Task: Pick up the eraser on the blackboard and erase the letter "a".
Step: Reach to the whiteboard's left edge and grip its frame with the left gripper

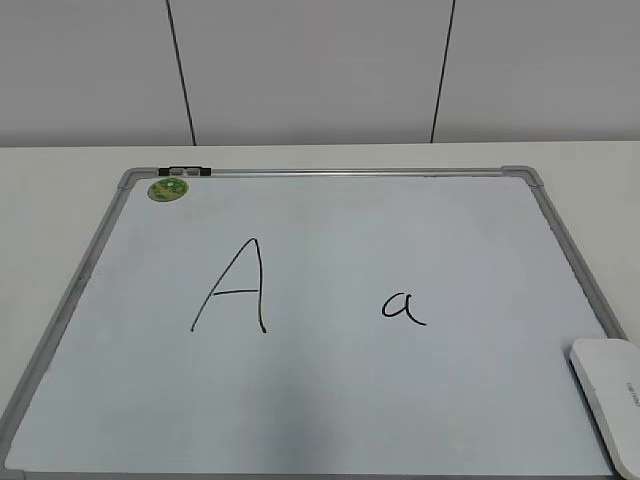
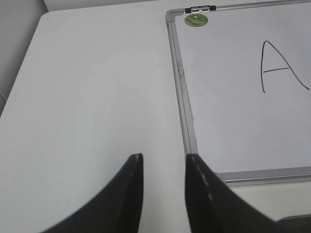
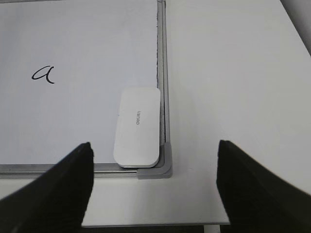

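The blackboard (image 1: 330, 400) lies flat on the white table, a pale board with a grey frame. The white eraser (image 1: 610, 395) lies on its near right corner; it also shows in the right wrist view (image 3: 138, 126), against the frame. The small letter "a" (image 1: 403, 307) is written right of centre, also in the right wrist view (image 3: 43, 74). My right gripper (image 3: 154, 160) is open wide and empty, above the table just short of the eraser. My left gripper (image 2: 163, 162) is open and empty, over the bare table beside the board's left frame (image 2: 187, 121). Neither gripper shows in the exterior view.
A large capital "A" (image 1: 235, 285) is written left of centre. A round green magnet (image 1: 168, 188) sits at the board's far left corner, next to a black clip (image 1: 185, 171). The table's near edge (image 3: 146, 224) lies close below the right gripper.
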Available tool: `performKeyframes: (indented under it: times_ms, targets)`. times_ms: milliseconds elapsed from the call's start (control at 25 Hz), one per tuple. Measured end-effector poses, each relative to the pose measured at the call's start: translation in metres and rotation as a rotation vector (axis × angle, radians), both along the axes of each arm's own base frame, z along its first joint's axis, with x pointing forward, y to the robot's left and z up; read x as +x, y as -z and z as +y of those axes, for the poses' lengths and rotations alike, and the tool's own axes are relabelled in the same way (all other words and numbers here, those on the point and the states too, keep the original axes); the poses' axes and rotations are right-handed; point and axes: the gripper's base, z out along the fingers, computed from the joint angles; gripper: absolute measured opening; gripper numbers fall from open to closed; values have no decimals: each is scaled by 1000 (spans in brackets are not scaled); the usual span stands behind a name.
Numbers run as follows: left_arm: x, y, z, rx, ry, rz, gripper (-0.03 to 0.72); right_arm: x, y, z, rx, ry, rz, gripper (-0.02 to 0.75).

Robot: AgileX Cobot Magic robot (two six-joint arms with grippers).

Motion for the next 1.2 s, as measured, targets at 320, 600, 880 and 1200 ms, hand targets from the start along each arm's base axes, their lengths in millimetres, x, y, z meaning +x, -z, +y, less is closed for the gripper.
performKeyframes:
  times_ms: [320, 600, 880, 1200]
  targets:
    - [0, -6, 0, -1, 0, -20, 212, 0, 0, 0, 0, 0, 0, 587]
    - [35, -37, -1, 9, -3, 85, 212, 0, 0, 0, 0, 0, 0, 587]
    - [111, -52, -4, -11, -11, 351, 218, 0, 0, 0, 0, 0, 0, 587]
    - [212, -51, -11, -39, -5, 570, 234, 0, 0, 0, 0, 0, 0, 587]
